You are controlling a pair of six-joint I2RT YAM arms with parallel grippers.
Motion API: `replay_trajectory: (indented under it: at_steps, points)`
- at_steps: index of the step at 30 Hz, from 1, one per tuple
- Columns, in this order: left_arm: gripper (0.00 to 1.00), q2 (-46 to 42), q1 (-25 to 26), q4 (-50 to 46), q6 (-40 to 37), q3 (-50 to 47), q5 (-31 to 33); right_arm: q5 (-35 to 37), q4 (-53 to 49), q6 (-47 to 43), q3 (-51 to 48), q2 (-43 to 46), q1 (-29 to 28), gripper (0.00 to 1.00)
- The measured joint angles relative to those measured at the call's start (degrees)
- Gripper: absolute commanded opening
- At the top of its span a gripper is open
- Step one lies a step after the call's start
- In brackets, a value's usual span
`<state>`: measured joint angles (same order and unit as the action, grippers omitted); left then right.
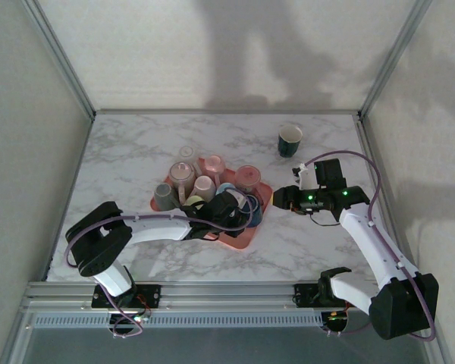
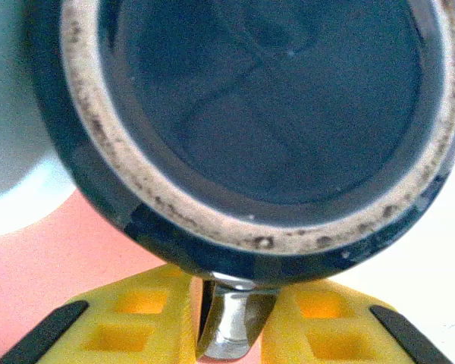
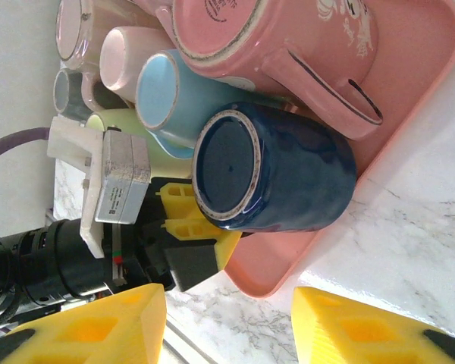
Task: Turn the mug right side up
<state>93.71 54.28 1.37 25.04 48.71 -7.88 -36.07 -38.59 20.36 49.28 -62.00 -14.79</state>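
Observation:
A dark blue mug (image 1: 250,212) stands upside down, its unglazed foot ring up, at the near right corner of the pink tray (image 1: 243,238). From the left wrist I look onto the mug's base (image 2: 265,114). Its handle (image 2: 235,318) sits between my yellow fingers (image 2: 144,318); the right finger touches it and a thin gap shows at the left one. The left gripper (image 1: 231,211) (image 2: 227,330) is thus narrowly open around the handle. The right gripper (image 1: 284,199) (image 3: 227,334) hangs open over the marble beside the tray, facing the mug (image 3: 280,174).
Several other mugs stand upside down, packed in the tray: a pink one (image 3: 273,38), a light blue one (image 3: 174,91), more behind (image 1: 205,178). A dark green cup (image 1: 290,140) stands upright at the back right. Frame posts and walls border the table.

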Motion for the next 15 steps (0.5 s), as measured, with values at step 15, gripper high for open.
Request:
replay_trajectory:
  at_steps: [15]
  points:
    - [0.00, -3.7, 0.1, -4.8, -1.3, 0.7, -0.9, 0.4, -0.9, 0.0, -0.2, 2.7, 0.4, 0.47]
